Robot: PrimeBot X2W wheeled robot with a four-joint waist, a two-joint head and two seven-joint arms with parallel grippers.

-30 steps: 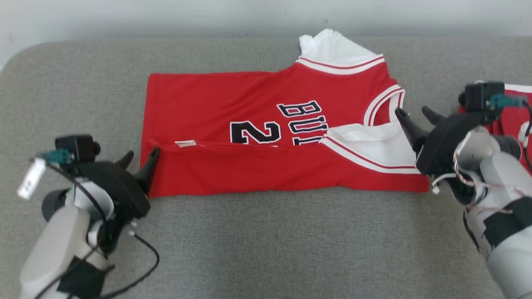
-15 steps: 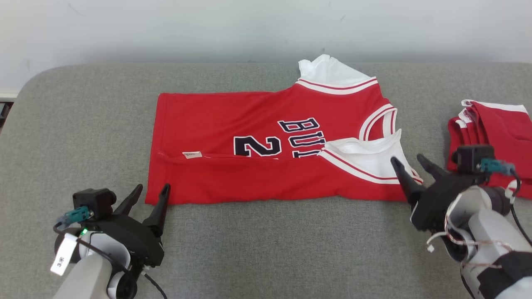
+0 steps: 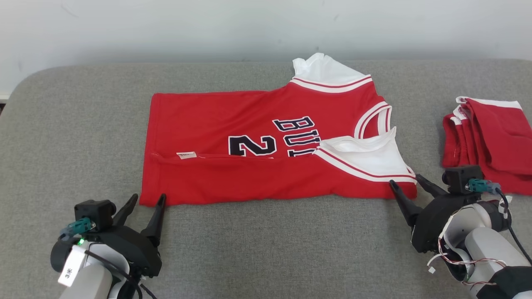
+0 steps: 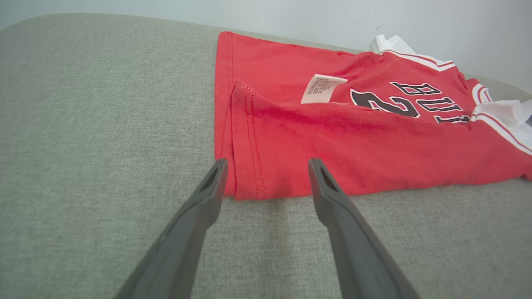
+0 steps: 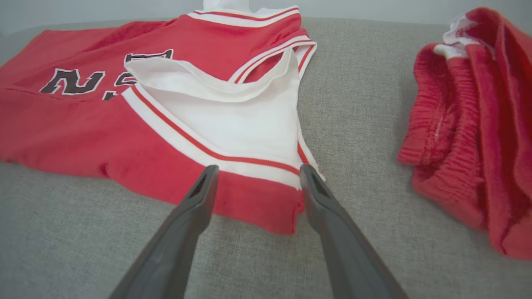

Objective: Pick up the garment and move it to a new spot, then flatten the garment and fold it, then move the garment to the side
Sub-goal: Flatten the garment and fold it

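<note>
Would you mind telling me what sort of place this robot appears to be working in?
Probably an indoor garment-folding test station: a grey cloth-covered table with a rounded corner stands against a bare pale wall. A red jersey lies partly folded on it, and another red garment lies at its right end.

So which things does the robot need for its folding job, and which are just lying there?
For the job:
- the red jersey, its near edge folded over
- the left pincer and the right pincer, both open, one at each near corner of it

Just lying there:
- the bunched red clothes off to the right
- the grey padded top under everything
</note>
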